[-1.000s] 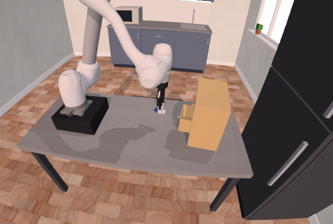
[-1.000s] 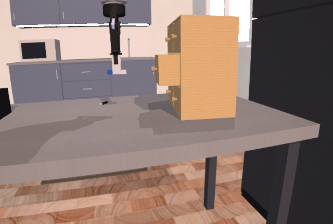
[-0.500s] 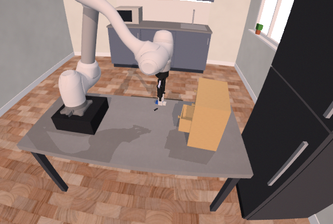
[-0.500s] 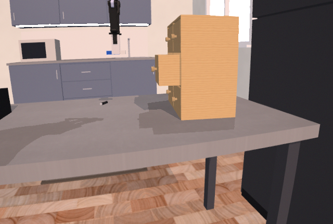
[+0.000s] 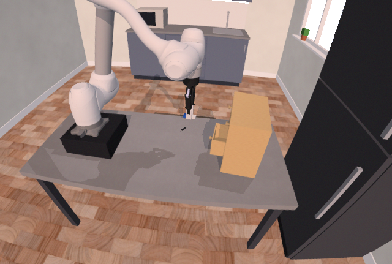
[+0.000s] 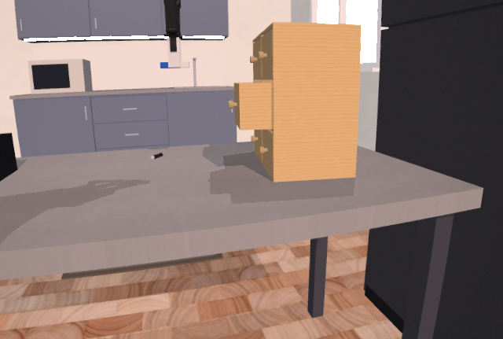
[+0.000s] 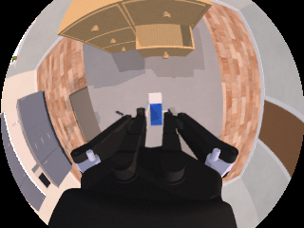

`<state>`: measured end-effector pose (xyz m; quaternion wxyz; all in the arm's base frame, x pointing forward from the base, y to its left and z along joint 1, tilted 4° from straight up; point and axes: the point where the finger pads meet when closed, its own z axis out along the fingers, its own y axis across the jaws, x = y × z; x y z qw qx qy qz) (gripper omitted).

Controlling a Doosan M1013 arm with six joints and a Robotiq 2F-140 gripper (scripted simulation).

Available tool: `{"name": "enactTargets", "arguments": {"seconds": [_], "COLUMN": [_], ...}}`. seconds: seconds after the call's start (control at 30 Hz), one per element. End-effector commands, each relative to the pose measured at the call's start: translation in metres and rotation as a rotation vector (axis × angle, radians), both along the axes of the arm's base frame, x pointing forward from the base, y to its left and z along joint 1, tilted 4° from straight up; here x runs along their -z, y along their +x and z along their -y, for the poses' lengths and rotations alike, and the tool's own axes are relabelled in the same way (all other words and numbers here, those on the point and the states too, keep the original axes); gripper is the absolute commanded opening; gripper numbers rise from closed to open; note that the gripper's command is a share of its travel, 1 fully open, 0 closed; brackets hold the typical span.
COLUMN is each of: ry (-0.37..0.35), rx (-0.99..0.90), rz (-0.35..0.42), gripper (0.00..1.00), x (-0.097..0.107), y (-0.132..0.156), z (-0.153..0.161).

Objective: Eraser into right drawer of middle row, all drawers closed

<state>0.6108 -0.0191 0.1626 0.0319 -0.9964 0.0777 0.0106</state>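
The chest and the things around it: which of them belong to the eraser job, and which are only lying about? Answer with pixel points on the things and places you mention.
For the job:
- blue-and-white eraser (image 5: pixel 184 116) (image 6: pixel 163 64) (image 7: pixel 156 114)
- gripper (image 5: pixel 189 116) (image 6: pixel 173 49) (image 7: pixel 156 107)
- chest (image 5: pixel 248 128) (image 6: pixel 314 103) (image 7: pixel 95 24)
- open drawer (image 5: pixel 217 147) (image 6: pixel 255 105) (image 7: pixel 164 51)

Lying about:
- small black stick (image 5: pixel 182 128) (image 6: pixel 156 156) (image 7: pixel 120 113)

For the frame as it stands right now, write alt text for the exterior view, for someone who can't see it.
A claw grips a blue-and-white eraser above a grey table. To its right in the picture stands a wooden chest with one middle-row drawer pulled out. A small dark cylinder lies on the table.
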Motion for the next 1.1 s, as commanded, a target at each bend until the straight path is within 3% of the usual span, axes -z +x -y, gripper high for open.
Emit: {"name": "enactTargets", "arguments": {"seconds": [0.0,0.53,0.77,1.0,1.07], "ry": [0.0,-0.006,-0.021,-0.045,-0.045], "rx": [0.0,0.002,0.008,0.018,0.018], "rz": [0.0,0.038,0.131,0.287,0.287], "gripper": [0.11,0.11,0.11,0.11,0.11], "x": [-0.0008,-0.0003,0.001,0.0032,0.0032], "y": [0.0,-0.0008,-0.0028,-0.0061,-0.0061], "z": [0.0001,-0.0001,-0.0005,-0.0011,-0.0011]}}
